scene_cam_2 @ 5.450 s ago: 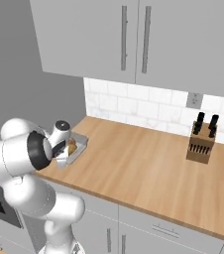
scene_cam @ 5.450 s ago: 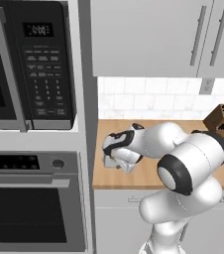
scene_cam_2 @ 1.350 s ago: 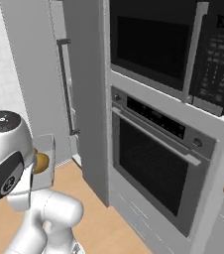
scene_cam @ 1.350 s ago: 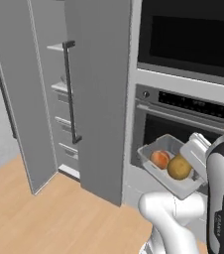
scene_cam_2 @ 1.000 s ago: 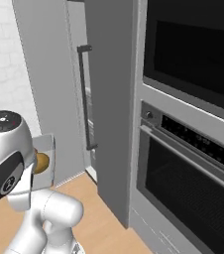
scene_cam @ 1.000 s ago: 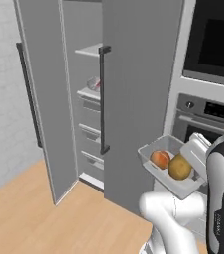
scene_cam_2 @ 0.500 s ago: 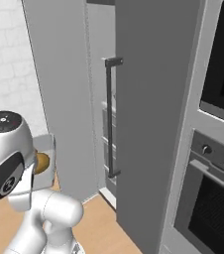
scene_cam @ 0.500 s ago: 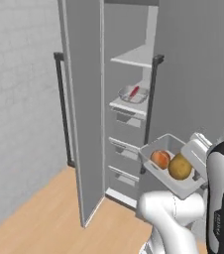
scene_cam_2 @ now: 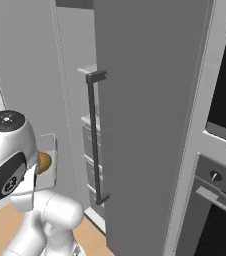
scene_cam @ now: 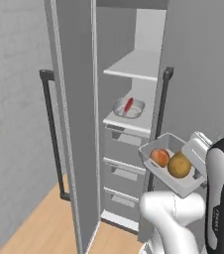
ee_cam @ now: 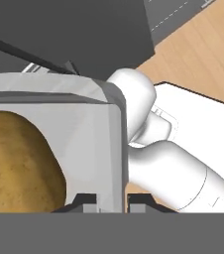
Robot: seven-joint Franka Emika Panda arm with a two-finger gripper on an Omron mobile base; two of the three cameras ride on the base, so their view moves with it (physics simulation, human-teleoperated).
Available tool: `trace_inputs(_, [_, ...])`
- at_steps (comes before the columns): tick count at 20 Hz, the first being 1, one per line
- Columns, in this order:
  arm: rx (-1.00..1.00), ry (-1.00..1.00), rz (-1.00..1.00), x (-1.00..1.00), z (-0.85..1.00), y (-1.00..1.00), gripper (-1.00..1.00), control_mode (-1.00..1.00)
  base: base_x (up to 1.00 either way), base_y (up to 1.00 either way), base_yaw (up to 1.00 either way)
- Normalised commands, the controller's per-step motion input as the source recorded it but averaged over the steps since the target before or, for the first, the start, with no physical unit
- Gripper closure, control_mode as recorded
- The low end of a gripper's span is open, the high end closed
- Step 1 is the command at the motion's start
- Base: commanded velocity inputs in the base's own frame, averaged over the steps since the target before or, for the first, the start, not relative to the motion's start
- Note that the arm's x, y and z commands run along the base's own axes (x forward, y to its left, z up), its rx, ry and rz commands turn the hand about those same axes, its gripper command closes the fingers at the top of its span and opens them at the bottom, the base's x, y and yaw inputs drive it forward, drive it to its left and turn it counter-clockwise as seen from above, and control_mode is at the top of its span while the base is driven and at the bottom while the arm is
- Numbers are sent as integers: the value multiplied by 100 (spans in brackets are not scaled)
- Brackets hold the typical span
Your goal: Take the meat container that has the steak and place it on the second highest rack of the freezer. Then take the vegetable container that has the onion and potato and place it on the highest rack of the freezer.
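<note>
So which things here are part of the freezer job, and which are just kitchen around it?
Job:
- vegetable container, in the gripper
- onion
- potato
- meat container with steak, on second-highest rack
- highest rack, bare
- freezer door, open

Not the job:
- freezer drawers
- oven

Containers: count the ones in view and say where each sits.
2. One container with the steak rests on the second highest freezer shelf; the vegetable container with onion and potato is held beside the freezer door. Others may be hidden.

The vegetable container (scene_cam: 172,168), a pale grey tray, was held up in front of the open freezer (scene_cam: 129,124), carrying an orange onion (scene_cam: 159,157) beside a brown potato (scene_cam: 179,165). The meat container (scene_cam: 128,107) with the red steak (scene_cam: 128,104) sat on a freezer rack.
</note>
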Motion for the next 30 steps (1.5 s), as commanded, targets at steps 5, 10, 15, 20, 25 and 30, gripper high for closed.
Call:
trace_inputs(5, [0, 0, 0, 0, 0, 0, 100, 100, 52, 39, -27])
trace_inputs(10, [0, 0, 0, 0, 0, 0, 100, 100, 65, 19, -26])
trace_inputs(15, [0, 0, 0, 0, 0, 0, 100, 100, 40, 2, -19])
trace_inputs(20, [0, 0, 0, 0, 0, 0, 100, 100, 31, 25, -13])
trace_inputs(25, [0, 0, 0, 0, 0, 0, 100, 100, 44, 20, -8])
trace_inputs(30, [0, 0, 0, 0, 0, 0, 100, 100, 46, 12, -2])
